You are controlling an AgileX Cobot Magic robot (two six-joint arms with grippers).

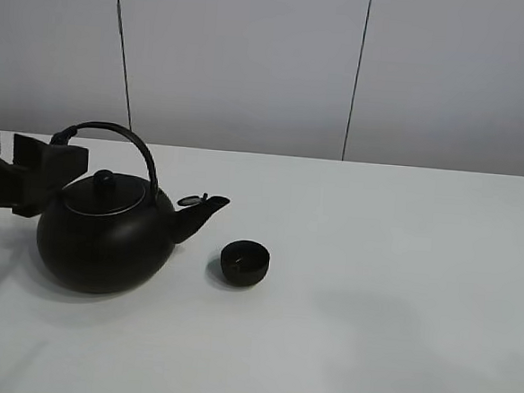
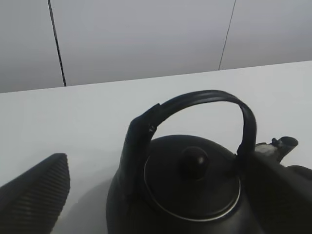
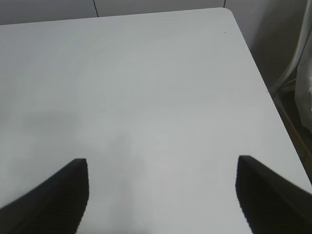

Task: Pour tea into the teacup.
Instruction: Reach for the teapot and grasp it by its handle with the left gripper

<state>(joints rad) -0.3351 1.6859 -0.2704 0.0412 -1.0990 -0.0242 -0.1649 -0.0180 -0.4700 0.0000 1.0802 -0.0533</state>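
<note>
From the high camera I see the teacup (image 1: 244,263) upright on the table (image 1: 401,260), just beside the kettle (image 1: 106,240) and a little in front of its spout (image 1: 209,204), not touching it. The kettle sits left of the cup, lid (image 1: 105,196) on, arched handle (image 1: 114,132) up.

My left gripper (image 1: 44,168) is at the far side of the kettle from the spout, close to the foot of the handle. As far as I can see it is spread and grips nothing. Its wrist camera shows only one ribbed finger (image 2: 36,195), well off to the side of the handle (image 2: 195,100); a dark mass past the handle could be the other finger or the kettle body, I can't say which.

My right gripper (image 3: 161,165) is out of the high view. Its own camera shows both fingers (image 3: 58,195) set wide apart over bare table near an edge, with nothing between them.
</note>
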